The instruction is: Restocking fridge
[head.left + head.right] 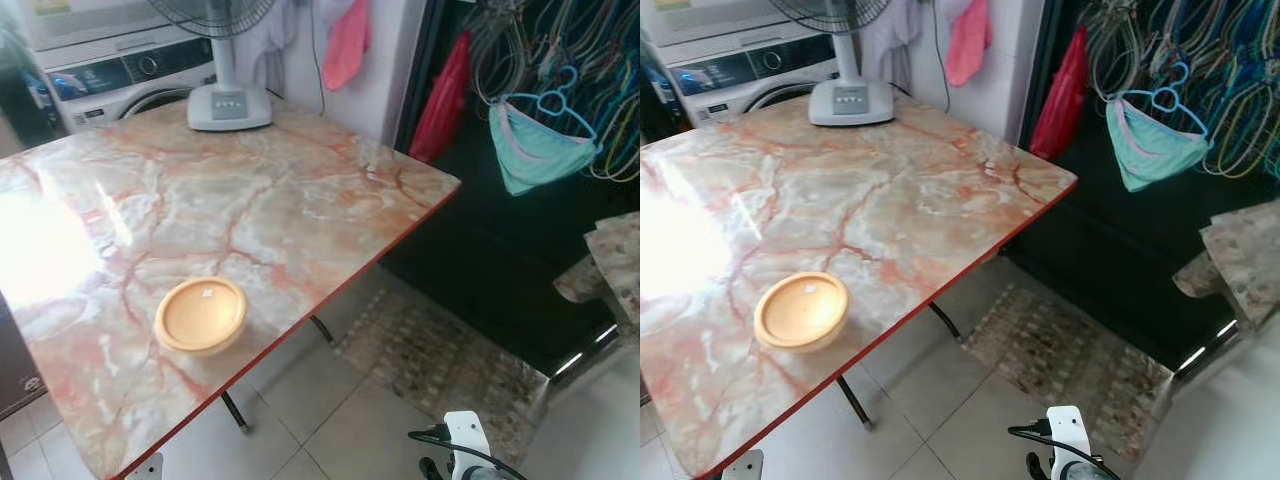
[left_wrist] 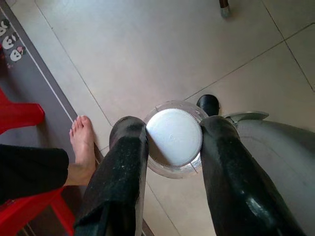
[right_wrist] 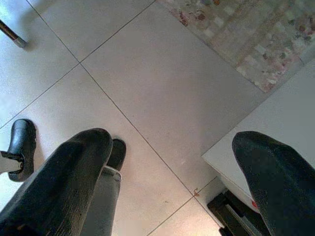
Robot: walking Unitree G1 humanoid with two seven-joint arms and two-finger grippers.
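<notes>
Below, a clear tub (image 2: 173, 139) with a white lid was clamped between the fingers (image 2: 120, 177) of the left gripper (image 2: 173, 142), held over the tiled floor (image 2: 147, 54). A person's bare foot (image 2: 81, 147) was seen just beyond the one finger, by a red chair (image 2: 19, 115). The right gripper (image 3: 172, 162) was held with fingers spread wide, nothing between them, above the tiles. Farther off, an orange bowl (image 1: 201, 315) was set near the marble table (image 1: 250, 210) edge, and a fan (image 1: 228, 100) at its far side.
</notes>
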